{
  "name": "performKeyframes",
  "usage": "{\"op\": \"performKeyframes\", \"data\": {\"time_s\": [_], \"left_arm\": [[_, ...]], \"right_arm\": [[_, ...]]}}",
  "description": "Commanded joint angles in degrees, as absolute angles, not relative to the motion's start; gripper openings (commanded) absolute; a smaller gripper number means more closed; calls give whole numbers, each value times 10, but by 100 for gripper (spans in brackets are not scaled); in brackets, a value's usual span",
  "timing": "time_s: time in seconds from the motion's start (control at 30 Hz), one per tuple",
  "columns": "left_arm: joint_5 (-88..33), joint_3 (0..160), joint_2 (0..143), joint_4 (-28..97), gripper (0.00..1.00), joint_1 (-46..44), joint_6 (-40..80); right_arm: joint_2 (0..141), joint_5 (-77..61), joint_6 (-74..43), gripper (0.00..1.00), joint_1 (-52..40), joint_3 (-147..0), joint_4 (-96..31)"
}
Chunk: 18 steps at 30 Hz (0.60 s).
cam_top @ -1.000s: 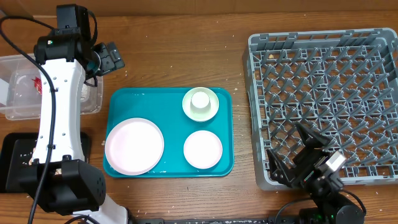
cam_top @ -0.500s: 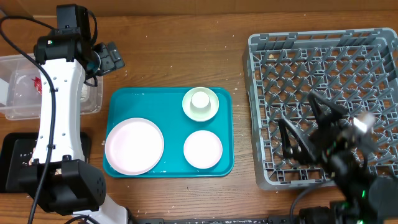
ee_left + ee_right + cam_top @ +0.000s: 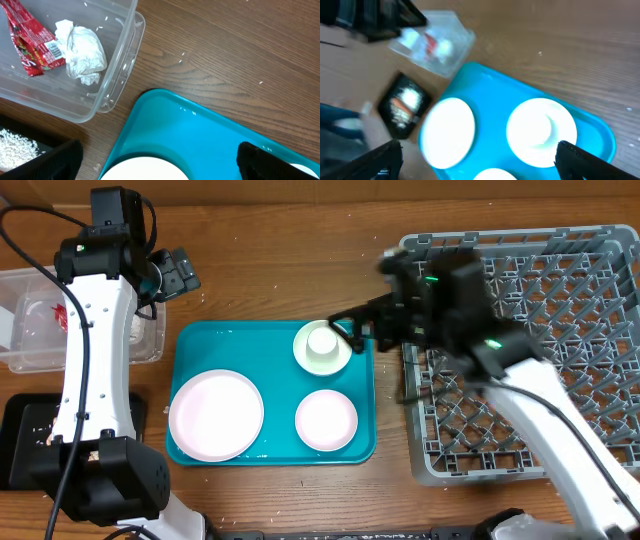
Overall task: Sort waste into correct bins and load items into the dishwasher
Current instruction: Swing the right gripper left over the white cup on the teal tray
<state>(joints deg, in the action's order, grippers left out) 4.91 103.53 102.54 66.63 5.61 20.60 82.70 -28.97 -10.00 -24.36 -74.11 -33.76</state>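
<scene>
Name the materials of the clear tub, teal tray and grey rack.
Clear tub: likely glossy plastic, see-through walls. Teal tray: smooth plastic, apparently; glints along its rim. Grey rack: matte moulded plastic, seemingly; open peg grid.

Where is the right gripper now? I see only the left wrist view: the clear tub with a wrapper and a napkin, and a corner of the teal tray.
Observer: The right gripper is open above the far right corner of the teal tray.
Operator: What stands under it?
Observer: Just beside it, a small cup stands inside a bowl. The gripper holds nothing.
Operator: And what else is on the tray?
Observer: A plate at the near left and a second bowl at the near right.
</scene>
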Motion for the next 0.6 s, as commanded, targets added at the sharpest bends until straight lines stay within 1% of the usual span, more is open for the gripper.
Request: {"op": "performKeyframes", "data": {"time_s": [0.0, 0.1, 0.3, 0.4, 0.47, 0.57], "left_arm": [[44, 1040, 1022, 666, 100, 51, 195], [44, 1040, 1022, 666, 100, 51, 195], [44, 1040, 1022, 666, 100, 51, 195], [44, 1040, 1022, 666, 100, 51, 195], [44, 1040, 1022, 666, 100, 51, 195], [44, 1040, 1022, 666, 100, 51, 195]], "right_arm": [[879, -161, -72, 100, -288, -792, -347], [907, -160, -72, 100, -300, -791, -335], [937, -215, -77, 100, -302, -791, -333], [948, -217, -77, 100, -303, -791, -327], [957, -209, -81, 100, -305, -791, -325], [978, -147, -101, 100, -318, -791, -327]]}}
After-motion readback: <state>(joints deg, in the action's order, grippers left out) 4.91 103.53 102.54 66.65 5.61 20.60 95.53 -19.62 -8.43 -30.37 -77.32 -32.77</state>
